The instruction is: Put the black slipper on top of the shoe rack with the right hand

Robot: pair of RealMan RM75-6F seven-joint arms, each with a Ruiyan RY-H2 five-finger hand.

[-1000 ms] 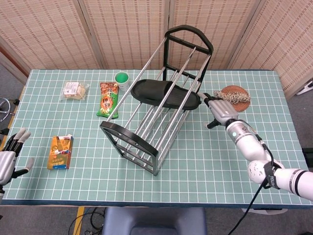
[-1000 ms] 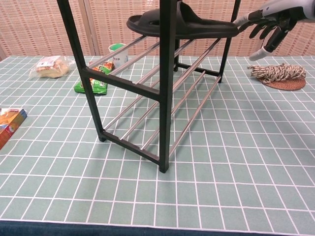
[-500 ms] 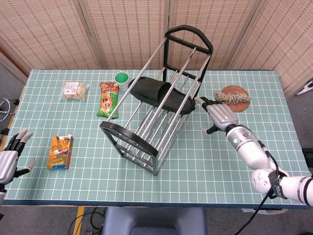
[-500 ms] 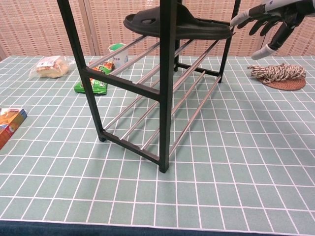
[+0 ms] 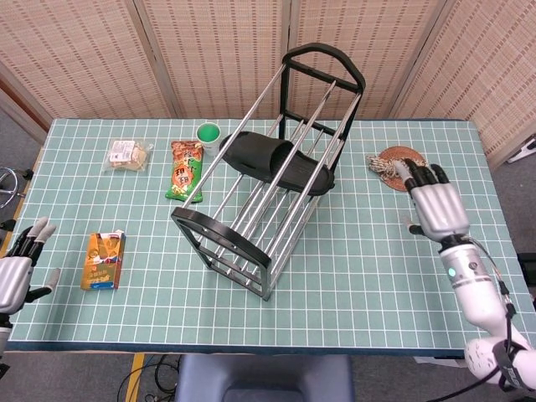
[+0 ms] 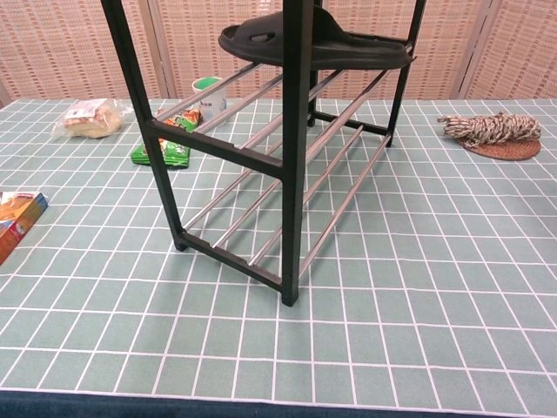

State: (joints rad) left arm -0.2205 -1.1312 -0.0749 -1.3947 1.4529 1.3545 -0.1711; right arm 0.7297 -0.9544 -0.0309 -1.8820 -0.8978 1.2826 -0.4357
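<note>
1. The right hand [image 5: 437, 209] hovers over the desk [image 5: 352, 276] near its right edge, fingers spread wide and holding nothing; it is well apart from the shoe rack [image 5: 268, 167] and shows only in the head view.
2. The left hand [image 5: 15, 272] sits off the desk's left edge near the front corner, fingers apart and empty.
3. The black slipper [image 5: 276, 163] lies on the middle rails of the shoe rack, free of both hands; in the chest view the black slipper [image 6: 313, 43] rests flat across those bars.
4. The rack stands near the middle of the desk, toward the back edge.
5. A bundle of rope on a round woven mat [image 5: 398, 162] lies near the back right corner, just beyond the right hand's fingertips.
6. A green-topped cup [image 5: 208, 133] stands at the rack's left, beside a green snack packet [image 5: 184, 170].
7. A clear bag of food [image 5: 128, 154] lies toward the back left corner.
8. An orange carton [image 5: 104, 260] lies near the left edge, toward the front.
</note>
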